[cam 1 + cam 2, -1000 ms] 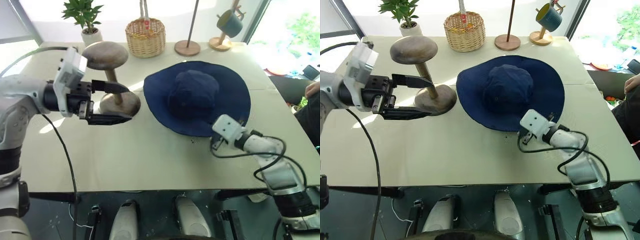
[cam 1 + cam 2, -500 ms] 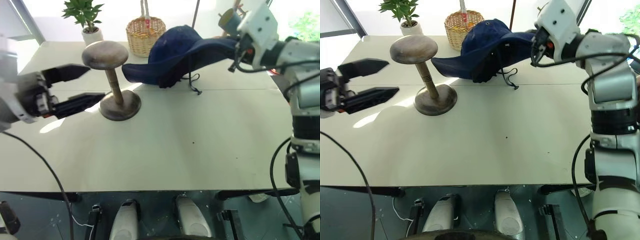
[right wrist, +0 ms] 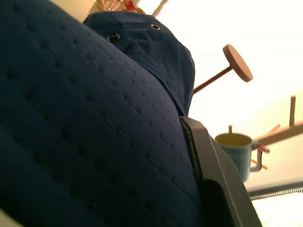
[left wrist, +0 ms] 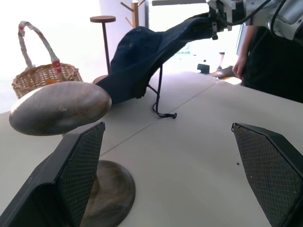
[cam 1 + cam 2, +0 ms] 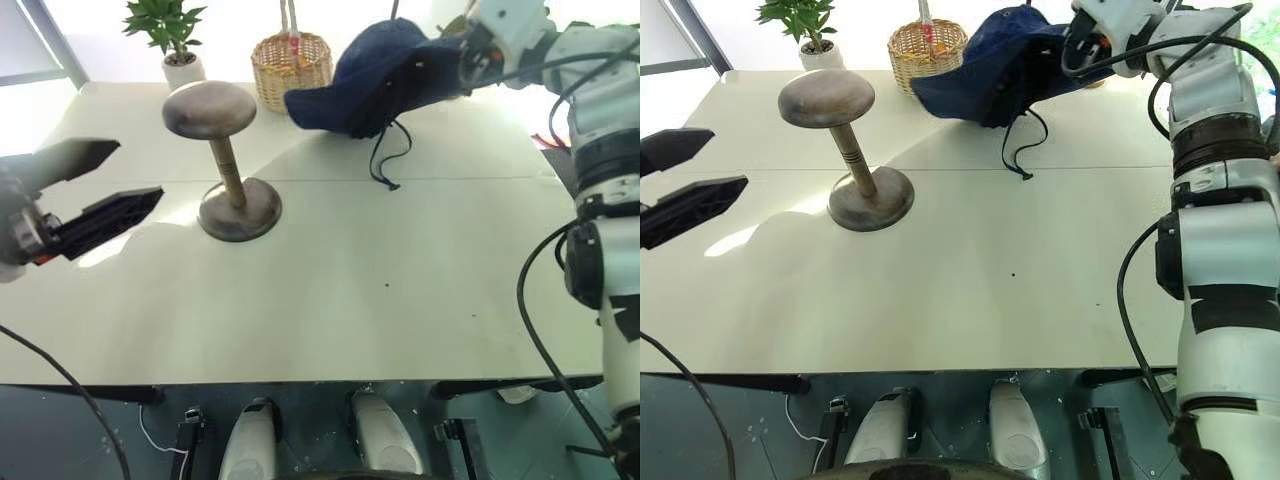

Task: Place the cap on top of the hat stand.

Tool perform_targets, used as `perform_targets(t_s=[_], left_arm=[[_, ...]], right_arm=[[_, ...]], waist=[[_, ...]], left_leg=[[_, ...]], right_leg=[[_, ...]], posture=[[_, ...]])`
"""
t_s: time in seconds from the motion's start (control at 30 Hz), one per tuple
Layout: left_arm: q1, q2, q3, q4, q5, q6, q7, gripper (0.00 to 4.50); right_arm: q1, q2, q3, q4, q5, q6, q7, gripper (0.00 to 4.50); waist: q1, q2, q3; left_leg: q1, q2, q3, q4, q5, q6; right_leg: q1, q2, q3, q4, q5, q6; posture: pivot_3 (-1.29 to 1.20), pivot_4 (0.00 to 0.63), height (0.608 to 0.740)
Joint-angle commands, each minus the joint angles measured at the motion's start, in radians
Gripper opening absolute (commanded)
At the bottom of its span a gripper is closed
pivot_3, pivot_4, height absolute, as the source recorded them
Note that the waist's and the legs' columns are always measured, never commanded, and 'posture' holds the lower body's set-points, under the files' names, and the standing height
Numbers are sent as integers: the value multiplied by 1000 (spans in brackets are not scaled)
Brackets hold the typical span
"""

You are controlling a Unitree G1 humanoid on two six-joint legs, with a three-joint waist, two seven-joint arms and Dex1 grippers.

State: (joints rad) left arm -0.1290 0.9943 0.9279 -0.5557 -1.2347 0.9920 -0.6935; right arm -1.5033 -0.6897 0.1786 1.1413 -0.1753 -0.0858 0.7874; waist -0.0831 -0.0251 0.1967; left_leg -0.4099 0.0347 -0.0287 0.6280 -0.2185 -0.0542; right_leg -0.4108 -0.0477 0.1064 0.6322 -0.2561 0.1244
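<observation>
Right arm raised and extended, its hand [image 5: 462, 62] clamped tight on a fold of fabric, one finger [image 3: 210, 161] pressed along it. Left hand [image 5: 95, 185] held low and level, fingers [image 4: 78, 163] spread wide apart, gripping nothing.

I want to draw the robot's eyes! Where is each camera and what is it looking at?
Head eyes: look down over the table, hat stand and lifted cap; both arms show.
Left wrist: looks along the open left gripper toward stand and cap.
Right wrist: pressed near the cap's brim, right gripper shut on it.
Shared: the cap.
</observation>
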Motion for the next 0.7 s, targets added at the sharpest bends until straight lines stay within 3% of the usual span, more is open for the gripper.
perform_targets(t_s=[0.03, 0.2, 0.7], left_arm=[[9, 17, 45, 1, -24, -33, 12, 4500], [67, 1, 75, 29, 3, -51, 6, 4500], [153, -29, 132, 13, -19, -106, 51, 4500]], right_arm=[[-116, 18, -61, 13, 38, -21, 9, 20], [-213, 92, -126, 35, 91, 20, 19, 20], [-388, 335, -211, 61, 148, -24, -178, 20]], waist=[[-13, 3, 2], [-45, 4, 3], [-45, 4, 2]], left_leg=[[0, 0, 0, 0, 0, 0], [0, 0, 0, -2, 0, 0], [-2, 0, 0, -6, 1, -1]], right_leg=[[0, 0, 0, 0, 0, 0], [-3, 1, 0, 4, 2, 3], [-13, 1, 1, 16, -1, -2]], posture=[[0, 150, 740], [0, 150, 740], [0, 150, 740]])
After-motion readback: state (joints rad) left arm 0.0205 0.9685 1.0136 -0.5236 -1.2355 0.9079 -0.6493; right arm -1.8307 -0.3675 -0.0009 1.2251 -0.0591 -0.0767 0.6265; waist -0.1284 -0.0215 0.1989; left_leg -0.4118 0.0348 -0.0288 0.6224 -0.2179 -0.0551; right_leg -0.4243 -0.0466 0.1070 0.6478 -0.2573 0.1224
